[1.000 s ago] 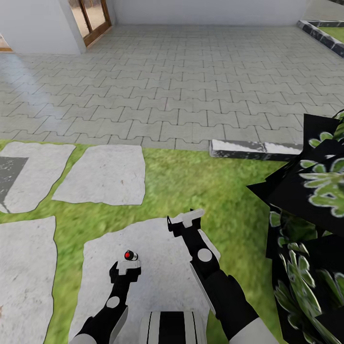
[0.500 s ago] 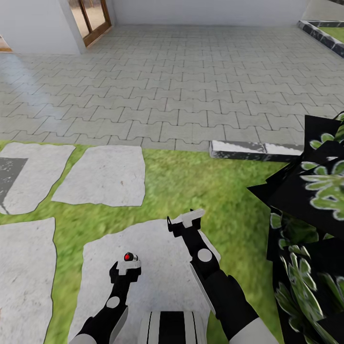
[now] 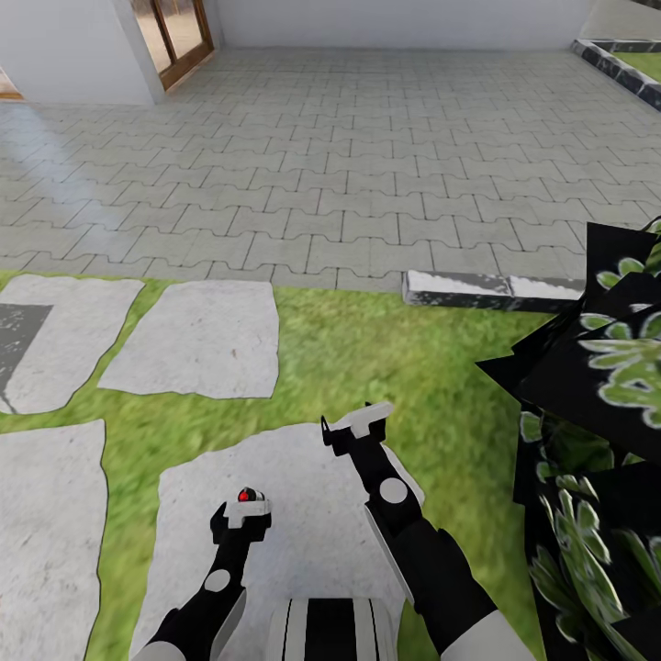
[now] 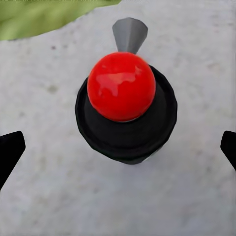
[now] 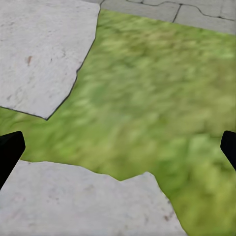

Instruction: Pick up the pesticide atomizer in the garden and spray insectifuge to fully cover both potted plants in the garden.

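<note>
- Fingers (image 4: 10,150) of the left gripper (image 4: 118,153) showed in the left wrist view as two dark tips spread wide apart, gripping nothing. The spray bottle (image 4: 126,125) stood upright between them, touching neither. It was seen from above as a round black body with a glossy red knob and a grey nozzle pointing away. It stood on a pale stone slab (image 4: 49,196), with grass (image 4: 39,19) at the slab's far edge.
- My judgement on handling: the bottle looked rigid, small and probably light. Its smooth round body could slip or turn under the pads, and being narrow it would likely tip if nudged from one side. The dark body below the knob seemed the place to hold it, squeezed evenly from both sides. The rounded knob offered poor purchase, and the nozzle had to stay uncovered.
- Fingers (image 5: 9,150) of the right gripper (image 5: 118,147) were likewise spread wide and empty in the right wrist view, above lawn and the edges of two slabs.
- From the head view, the bottle's red top sat just beyond the left gripper, near the robot on the nearest slab. The right gripper hung further out and to the right, well apart from it. A dark leafy plant (image 3: 588,514) with pale-speckled leaves stood at the right edge; I could not tell whether it had a pot.
</note>
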